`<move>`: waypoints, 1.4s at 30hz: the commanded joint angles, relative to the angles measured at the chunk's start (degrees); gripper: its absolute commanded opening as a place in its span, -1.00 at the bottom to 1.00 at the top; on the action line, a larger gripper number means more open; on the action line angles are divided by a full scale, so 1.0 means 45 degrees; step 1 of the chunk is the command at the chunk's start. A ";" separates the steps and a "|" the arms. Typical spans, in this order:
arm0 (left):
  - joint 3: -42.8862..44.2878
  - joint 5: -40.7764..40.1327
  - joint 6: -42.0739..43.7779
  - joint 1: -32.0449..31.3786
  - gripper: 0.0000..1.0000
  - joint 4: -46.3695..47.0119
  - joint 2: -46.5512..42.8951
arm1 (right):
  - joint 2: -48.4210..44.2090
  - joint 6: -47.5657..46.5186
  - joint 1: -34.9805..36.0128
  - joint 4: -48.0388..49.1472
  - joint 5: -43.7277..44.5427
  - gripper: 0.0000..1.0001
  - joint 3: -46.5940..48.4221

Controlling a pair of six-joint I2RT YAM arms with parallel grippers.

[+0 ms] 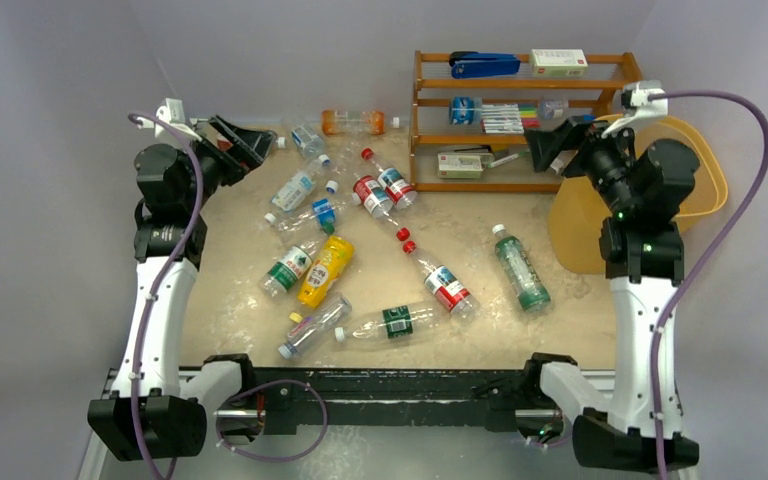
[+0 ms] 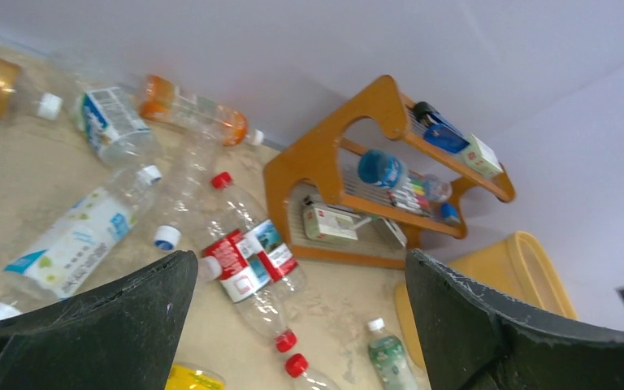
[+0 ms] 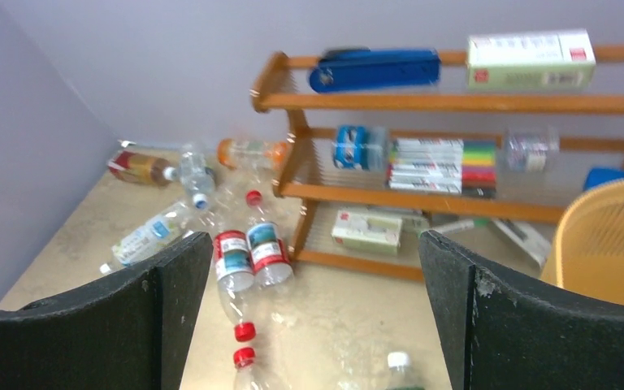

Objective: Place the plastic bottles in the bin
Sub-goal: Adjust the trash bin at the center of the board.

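Several plastic bottles lie scattered on the tan table: a yellow one (image 1: pixel 325 270), a green one (image 1: pixel 521 267), a red-labelled one (image 1: pixel 442 283), a red-labelled pair (image 1: pixel 380 188) by the rack and an orange one (image 1: pixel 353 122) at the back. The yellow-orange bin (image 1: pixel 705 170) stands at the far right, partly hidden behind my right arm. My left gripper (image 1: pixel 255 148) hangs open above the back-left corner, nothing between its fingers (image 2: pixel 299 258). My right gripper (image 1: pixel 540 148) is open and empty (image 3: pixel 315 240), raised in front of the rack, left of the bin (image 3: pixel 609 244).
A brown wooden shelf rack (image 1: pixel 520 185) stands at the back right beside the bin, carrying a blue stapler (image 1: pixel 484 66), white boxes (image 1: pixel 558 62) and coloured pens (image 1: pixel 505 117). Grey walls close in the back and both sides.
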 commanded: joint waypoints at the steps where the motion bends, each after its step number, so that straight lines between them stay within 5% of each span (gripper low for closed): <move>1: 0.0530 0.1783 -0.1247 0.0079 0.99 0.1324 0.0199 | 0.0971 0.0403 -0.0003 -0.2055 0.2283 1.00 0.1253; 8: -0.0060 0.2532 -0.1363 0.0046 0.99 0.1876 -0.0095 | 0.4513 -0.0547 -0.0005 -0.5081 0.7672 0.89 0.5790; 18: -0.0505 0.3169 -0.0496 -0.0088 0.99 0.0675 0.0123 | 0.7454 -0.1653 -0.0008 -0.7494 0.7276 0.45 0.7840; 38: -0.1189 0.3175 -0.0350 -0.0440 0.99 0.0086 -0.0828 | 0.6533 -0.1617 -0.0005 -0.7944 0.7036 0.08 0.4783; 42: -0.1371 0.3085 -0.0522 -0.0498 0.99 0.0173 -0.1074 | 0.6618 -0.1590 -0.0005 -0.7999 0.7024 -0.23 0.4494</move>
